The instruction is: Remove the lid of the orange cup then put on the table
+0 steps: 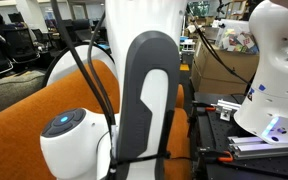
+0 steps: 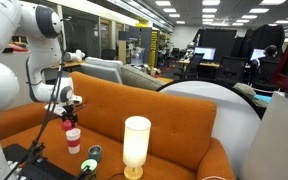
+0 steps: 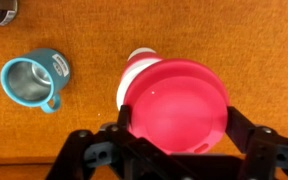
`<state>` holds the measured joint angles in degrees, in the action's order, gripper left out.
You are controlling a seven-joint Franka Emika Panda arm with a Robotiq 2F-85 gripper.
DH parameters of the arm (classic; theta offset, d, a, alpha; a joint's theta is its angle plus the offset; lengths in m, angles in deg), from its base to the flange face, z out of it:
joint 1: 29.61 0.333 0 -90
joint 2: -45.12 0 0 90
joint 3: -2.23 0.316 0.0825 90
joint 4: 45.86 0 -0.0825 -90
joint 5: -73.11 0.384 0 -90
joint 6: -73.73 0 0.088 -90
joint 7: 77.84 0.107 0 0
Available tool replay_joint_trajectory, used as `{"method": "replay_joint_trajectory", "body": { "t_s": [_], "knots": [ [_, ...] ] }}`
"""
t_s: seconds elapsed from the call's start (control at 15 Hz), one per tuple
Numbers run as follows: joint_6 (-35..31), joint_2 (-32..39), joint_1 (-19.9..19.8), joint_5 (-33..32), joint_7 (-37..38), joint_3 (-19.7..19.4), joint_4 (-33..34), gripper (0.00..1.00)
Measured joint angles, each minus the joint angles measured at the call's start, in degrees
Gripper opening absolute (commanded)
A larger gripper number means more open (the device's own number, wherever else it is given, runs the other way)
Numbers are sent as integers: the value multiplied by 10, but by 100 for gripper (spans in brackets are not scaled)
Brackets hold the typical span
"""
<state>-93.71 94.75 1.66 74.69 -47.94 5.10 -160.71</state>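
In the wrist view my gripper [image 3: 176,122] is shut on the round pink-red lid [image 3: 174,100], one finger on each side of its rim. The red-and-white cup [image 3: 134,72] stands below the lid on the orange-brown sofa [image 3: 244,40], mostly hidden by it. In an exterior view the gripper [image 2: 71,103] hangs just above the cup [image 2: 73,138], and the lid [image 2: 68,119] shows as a small red patch under the fingers. The sofa shows there as a broad orange surface with a curved raised edge [image 2: 164,115]. In an exterior view [image 1: 24,115] the arm blocks the cup.
A teal metal mug [image 3: 32,78] stands to the cup's left in the wrist view, and shows in an exterior view [image 2: 94,152]. A white cylindrical lamp [image 2: 136,145] stands on the sofa near the cup. A black bench with tools [image 1: 244,140] and a second white robot [image 1: 274,70] are beside the sofa.
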Motion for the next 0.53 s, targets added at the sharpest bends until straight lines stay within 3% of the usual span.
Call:
{"method": "replay_joint_trajectory", "body": {
  "t_s": [0.53],
  "knots": [
    [1,42,2,5,-29,59,-12,67]
  ]
}}
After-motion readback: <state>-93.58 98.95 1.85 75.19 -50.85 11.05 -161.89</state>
